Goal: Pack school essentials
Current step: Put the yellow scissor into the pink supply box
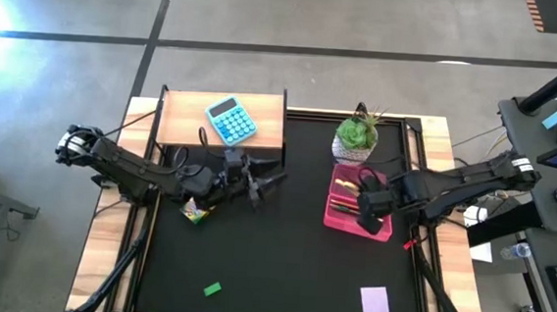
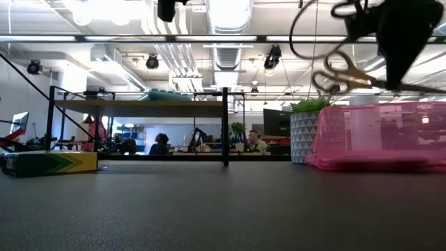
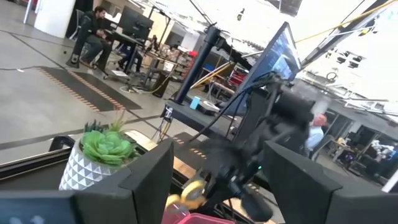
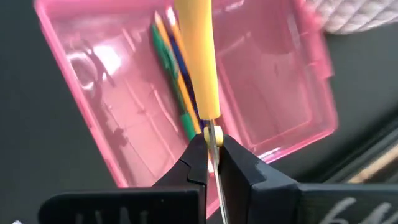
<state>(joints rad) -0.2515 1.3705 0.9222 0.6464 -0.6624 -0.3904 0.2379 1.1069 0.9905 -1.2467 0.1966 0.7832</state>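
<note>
The yellow-handled scissors (image 4: 200,68) hung pinched by their blades between the right gripper's (image 4: 211,163) clamped fingers, the handle pointing away from the wrist and poised directly over the pink tray (image 4: 106,134), clear of its floor. In the low view the scissors (image 2: 341,75) showed above the tray's (image 2: 376,139) translucent wall, their loops toward the plant side, with the dark gripper body above them. Inside the tray lay the orange, green and blue pencils (image 4: 175,81), side by side along its length, just under the dangling handle. From above, the right gripper (image 1: 371,210) sat over the tray (image 1: 338,217), which stood on the black mat just beside the plant in a white pot (image 1: 356,137). Well apart from the tray, the crayon box (image 1: 194,210) lay near the left side of the mat, close beneath the left gripper (image 1: 260,184), whose fingers (image 3: 149,180) stood parted with nothing between them, raised and pointing across toward the plant (image 3: 102,155) and the other arm. The green eraser (image 1: 212,289) rested alone near the mat's front edge, and the lilac notepad (image 1: 375,300) lay near the front right corner. The light-blue calculator (image 1: 231,120) sat on the wooden shelf (image 1: 178,119) at the back left of the table.
</note>
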